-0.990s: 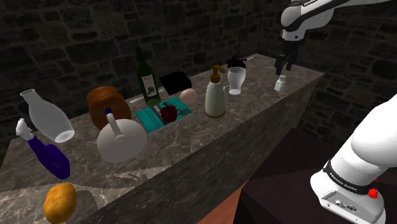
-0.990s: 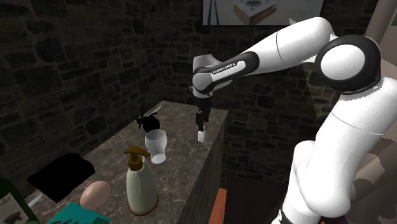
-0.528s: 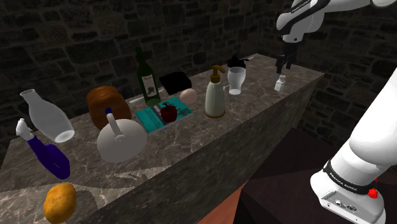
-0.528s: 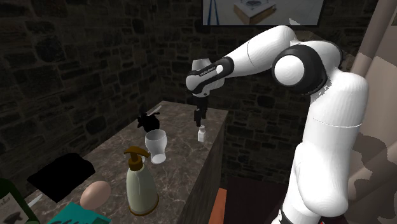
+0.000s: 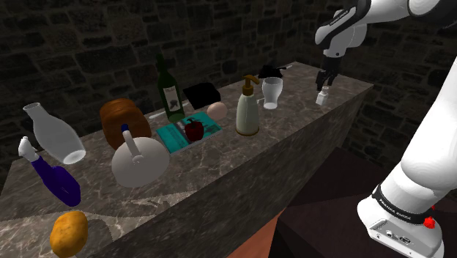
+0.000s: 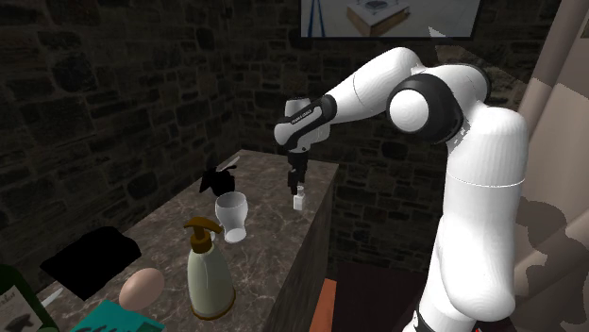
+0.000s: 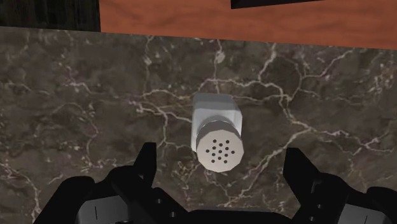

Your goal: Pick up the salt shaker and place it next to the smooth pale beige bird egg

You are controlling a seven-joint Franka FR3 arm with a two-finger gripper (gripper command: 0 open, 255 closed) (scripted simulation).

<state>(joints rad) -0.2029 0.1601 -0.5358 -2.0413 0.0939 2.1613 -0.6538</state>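
Wrist view: claw (image 7: 221,154) wide open, empty, over salt shaker (image 7: 217,130) near tabletop (image 7: 76,95) edge. Likely light, rigid, slick; pinch body below cap.

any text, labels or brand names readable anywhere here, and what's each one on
"FRANKA EMIKA": on the dark band low on the arm, by the stand, in the shoulder view.
White lettering on the arm's wrist link: too small to read.
Wine bottle label: marks too blurred to read.
Salt shaker: no text, just holes in its cap.
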